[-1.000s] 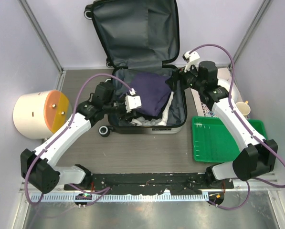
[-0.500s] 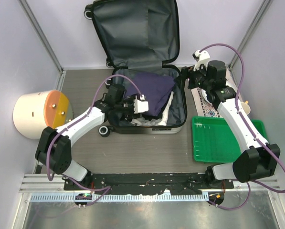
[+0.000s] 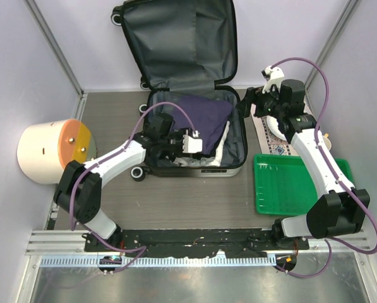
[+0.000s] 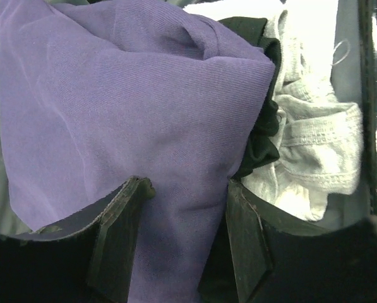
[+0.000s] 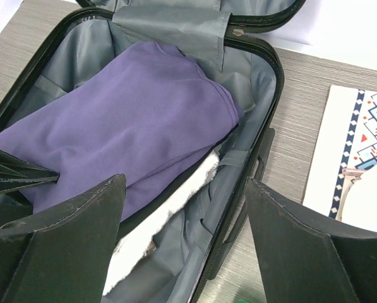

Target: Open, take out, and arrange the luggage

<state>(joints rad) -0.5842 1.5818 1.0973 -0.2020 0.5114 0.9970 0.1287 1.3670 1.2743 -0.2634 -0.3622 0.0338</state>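
Note:
The luggage (image 3: 244, 144) lies open, its lid (image 3: 175, 44) leaning on the back wall. Its grey-lined base holds a purple garment (image 3: 207, 117) on top of white clothes (image 3: 221, 150). My left gripper (image 3: 187, 144) is inside the base. In the left wrist view it (image 4: 185, 214) is open, its fingers (image 4: 122, 233) straddling a fold of the purple garment (image 4: 112, 95). Black cloth (image 4: 261, 139) and white clothes (image 4: 308, 145) lie to the right. My right gripper (image 3: 250, 101) is open and empty above the case's right rim (image 5: 273, 82). Its view shows the purple garment (image 5: 125, 126).
A cream bin with an orange lid (image 3: 49, 151) stands at the left. A green tray (image 3: 283, 189) lies at the front right. A patterned mat (image 3: 267, 136) with white crockery lies right of the case, also in the right wrist view (image 5: 359, 145).
My left gripper has moved right, further into the case over the purple garment. My right gripper has drawn back to the right, off the case's edge.

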